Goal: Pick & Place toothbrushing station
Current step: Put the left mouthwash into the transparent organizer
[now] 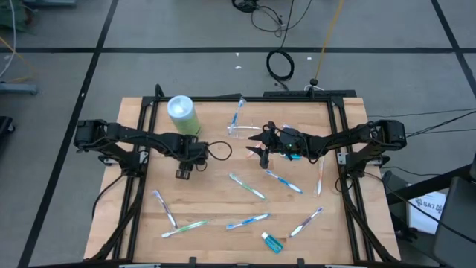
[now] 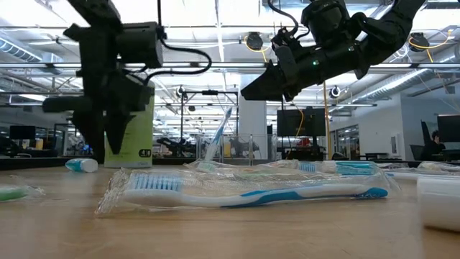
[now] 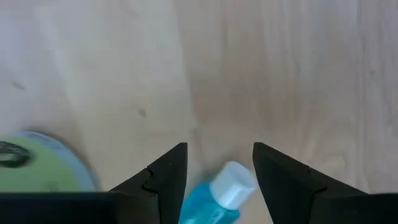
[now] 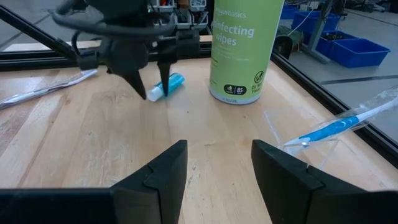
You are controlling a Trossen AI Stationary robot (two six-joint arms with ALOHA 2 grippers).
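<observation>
Two grippers hang over the wooden table (image 1: 216, 216), both with fingers spread and nothing between them. The left gripper (image 3: 217, 168) points down just above a small blue tube (image 3: 219, 198) with a white cap, which lies on the wood between its fingers without being clamped; the right wrist view shows that tube (image 4: 166, 86) beside the left gripper's fingertips (image 4: 163, 87). Right beside it stands the green wipes canister (image 1: 183, 114), upright near the back left of the table. The right gripper (image 1: 262, 147) hovers above the table's middle, tilted toward the left arm, its fingers apart and empty. Behind it a clear plastic cup (image 1: 244, 131) holds one blue toothbrush (image 1: 238, 113) leaning out of it. Several more wrapped toothbrushes lie scattered over the front half of the table, one blue-and-white (image 1: 248, 187) near the centre, one green (image 1: 184, 228) toward the front left, and another blue tube (image 1: 272, 241) rests at the front edge. In the low view a wrapped blue toothbrush (image 2: 244, 191) lies closest to the camera.
</observation>
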